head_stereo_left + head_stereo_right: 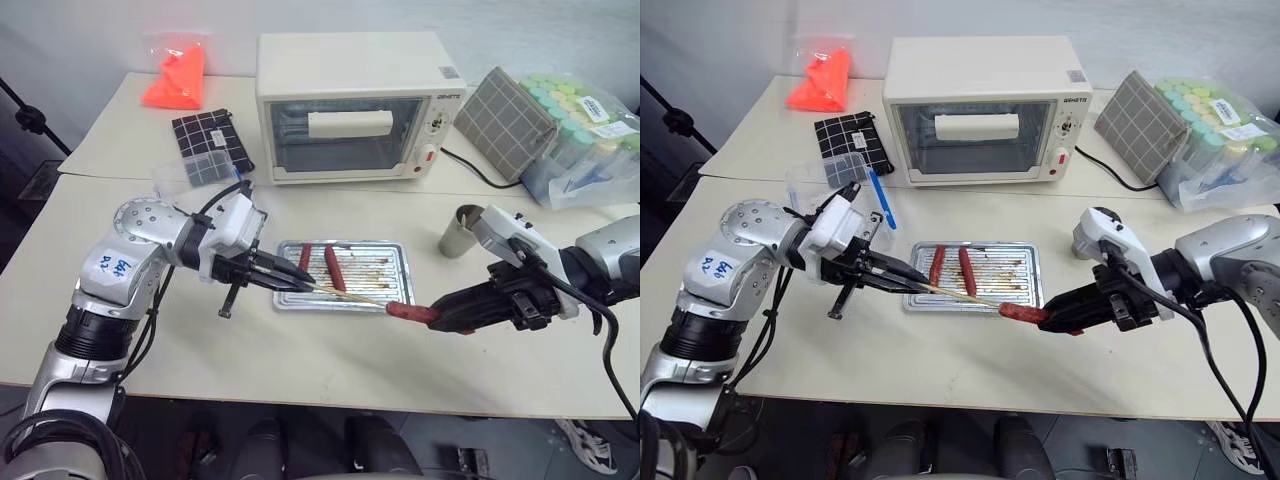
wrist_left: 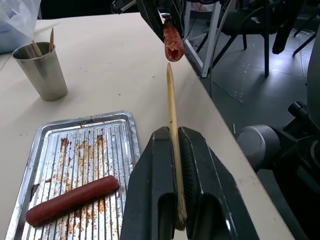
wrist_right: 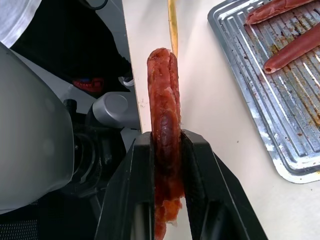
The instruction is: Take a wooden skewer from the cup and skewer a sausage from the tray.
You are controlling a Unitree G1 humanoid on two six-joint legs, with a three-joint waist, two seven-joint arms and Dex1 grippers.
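Wooden skewer [image 2: 173,125], clenched in the left hand [image 1: 285,280], points at three o'clock toward the sausage [image 1: 412,313] gripped by the right hand [image 1: 462,310]; its tip should meet the sausage's end dead-centre.

Even, bright indoor light, soft shadows on the table [image 1: 330,360], pictures sharp, no strong glare.
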